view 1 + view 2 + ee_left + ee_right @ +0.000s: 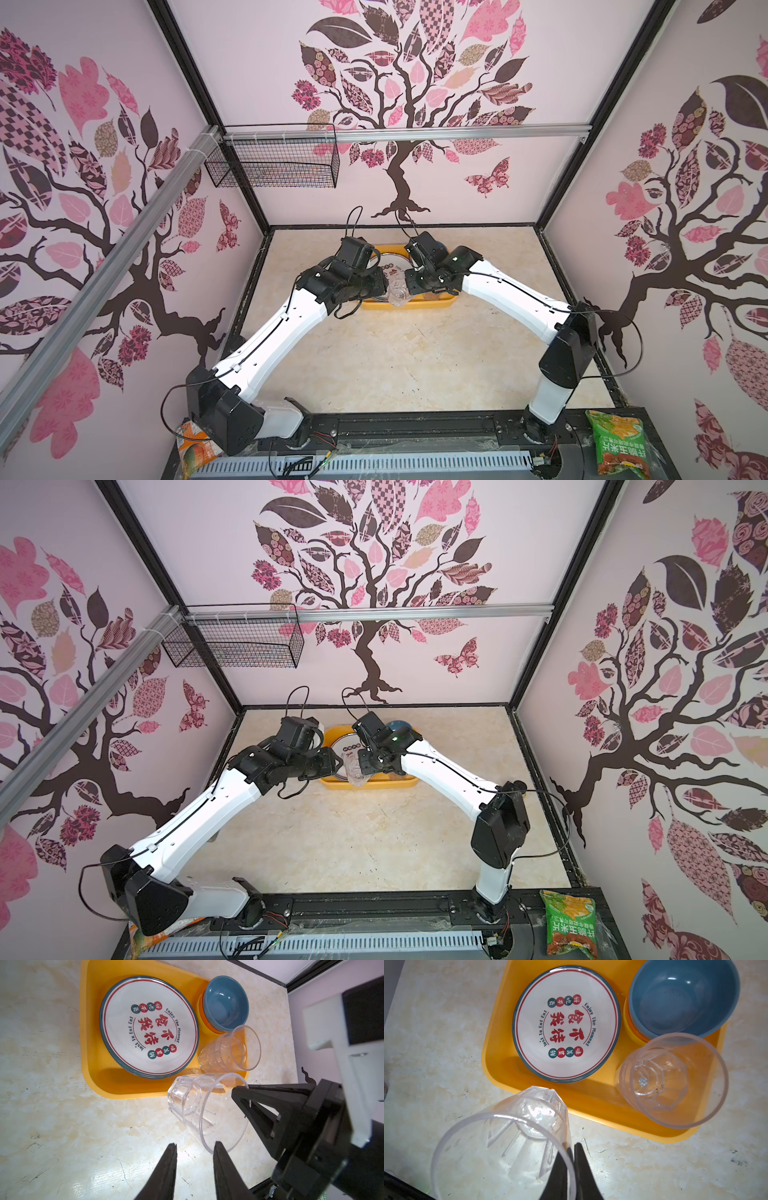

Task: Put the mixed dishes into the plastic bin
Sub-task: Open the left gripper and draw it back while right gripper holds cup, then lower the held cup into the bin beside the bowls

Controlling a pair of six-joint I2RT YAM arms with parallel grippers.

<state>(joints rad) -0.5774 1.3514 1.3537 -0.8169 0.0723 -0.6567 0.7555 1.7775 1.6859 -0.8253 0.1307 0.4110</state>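
The yellow-orange plastic bin [87,1047] [415,306] holds a stack of white plates [149,1028], a blue bowl [225,1003] nested on orange and yellow ones, and a clear tumbler [675,1080]. A second clear tumbler [500,1136] [197,1105] hangs tilted over the table, its base at the bin's near edge. My right gripper [572,1146] is shut on its rim, one finger inside and one outside. My left gripper [195,1145] stands open beside that rim, with only bare table between its fingers. In both top views the wrists hide most of the bin.
A black wire basket [274,162] hangs from the rail at the back left. A green snack bag [619,442] and an orange one [193,446] lie on the front ledge. The marbled tabletop [395,361] stretches between the arms.
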